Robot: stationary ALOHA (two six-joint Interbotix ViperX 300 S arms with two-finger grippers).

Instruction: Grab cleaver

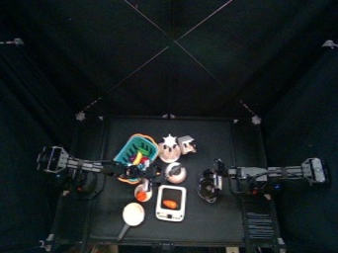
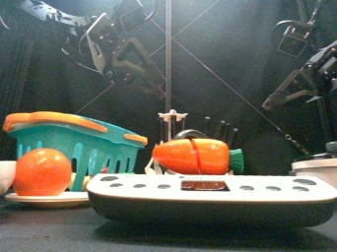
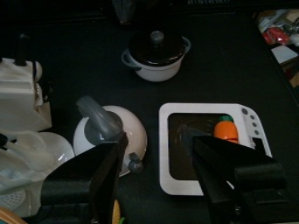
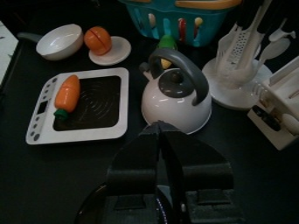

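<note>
Two grippers are in play and neither one has the cleaver [image 1: 188,148]. It stands in the pale knife block on the table [image 1: 224,212], and it is touched by neither gripper. From above it sits toward the far side of the table from both sets of jaws. It is behind the kettle [image 1: 176,174], just beside the white utensil rack [image 1: 168,141], and somewhat nearer my right gripper [image 1: 208,182] than my left gripper [image 1: 132,180]. On the right wrist camera the right gripper [image 4: 162,131] has its jaws drawn together with nothing between them. Their tips point at the kettle [image 4: 176,92], which stands straight ahead of them and close. The cleaver [image 4: 278,94] is in the pale knife block at the edge of that view, off to one side of the jaws and past the kettle, next to the rack [image 4: 239,61]. I cannot make out its shape well there. Ahead of the right jaws on the other side lies the white tray [image 4: 41,131] holding the carrot [image 4: 68,93]. Beyond that are a bowl [image 4: 59,41], an orange fruit on a small plate [image 4: 100,38] and the teal basket [image 4: 193,22]. On the left wrist camera the left gripper [image 3: 158,153] stands with its jaws spread wide and empty. Part of the tray [image 3: 176,179] shows in the gap between them, the carrot is beyond the right-hand jaw, and the kettle [image 3: 111,136] is just ahead of one jaw. The front camera gives me the carrot [image 2: 195,156], the tray [image 2: 198,192] and the basket [image 2: 73,138] up close, with both arms hanging high behind them.
</note>
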